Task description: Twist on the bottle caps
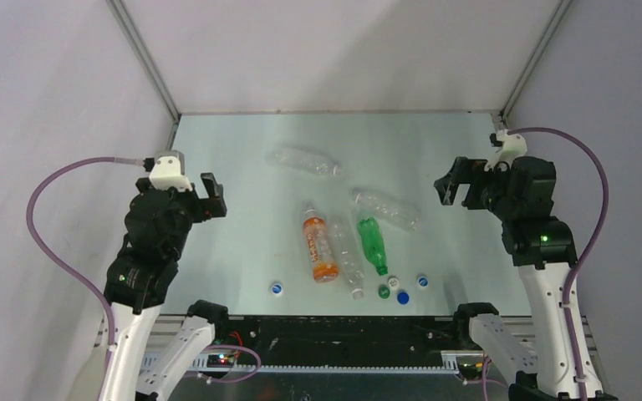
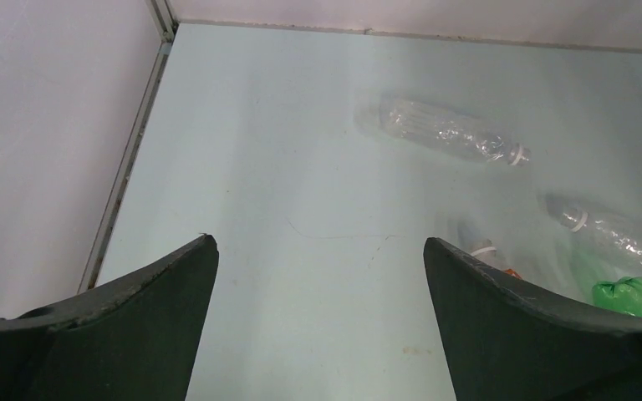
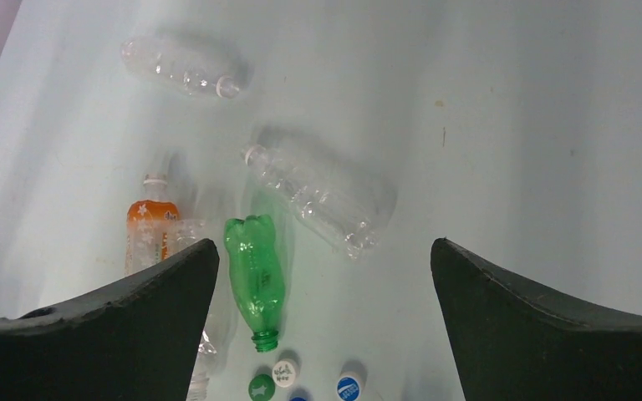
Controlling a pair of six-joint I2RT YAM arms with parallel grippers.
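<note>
Thin plastic, clear, orange and green, the bottles lie on their sides mid-table, caps loose toward the near edge; we judge them light, slippery, crushable (take the stiffer neck), with the left gripper and right gripper both spread, empty.

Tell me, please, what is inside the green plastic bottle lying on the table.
Nothing visible: the green plastic bottle looks empty through its translucent wall, and its mouth is open, uncapped. Any slight residue is too small to tell.
</note>
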